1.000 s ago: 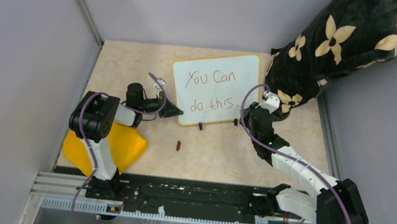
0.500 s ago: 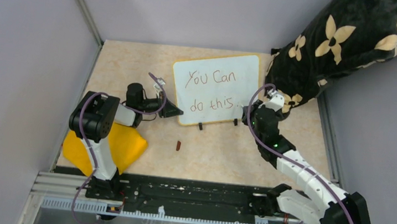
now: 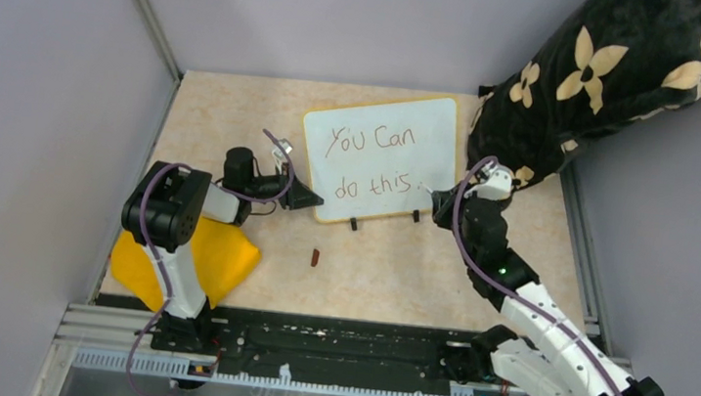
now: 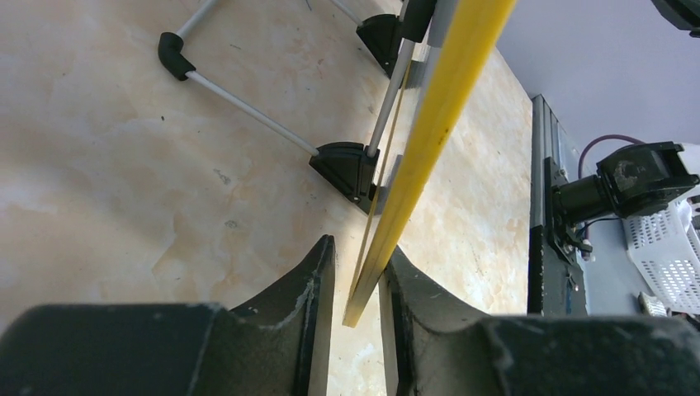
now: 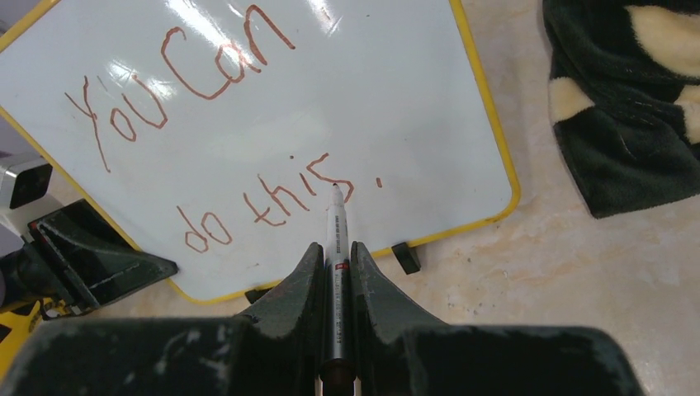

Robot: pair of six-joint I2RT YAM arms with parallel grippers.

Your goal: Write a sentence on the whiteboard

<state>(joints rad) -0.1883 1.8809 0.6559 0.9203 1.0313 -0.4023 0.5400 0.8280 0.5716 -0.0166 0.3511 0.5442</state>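
The whiteboard (image 3: 433, 128) is propped on its two black feet (image 3: 354, 224) near the middle of the desk (image 3: 227, 116). The sentence (image 5: 210, 70), "You Can do this.", is written across it in two lines. The board's lower left corner is straddled by the left claw (image 4: 359, 252). Its fingers are slightly spread; the yellow frame (image 4: 429, 107) between them touches one, and a sliver of gap is seen beside the other. A marker (image 5: 334, 219) is pinched in the right claw (image 5: 334, 247), its tip held near the full stop after "this"; contact cannot be judged. A yellow cloth (image 3: 222, 258) is laid beside the left arm, and a black cushion (image 3: 615, 78) with cream flowers is piled at the far right.
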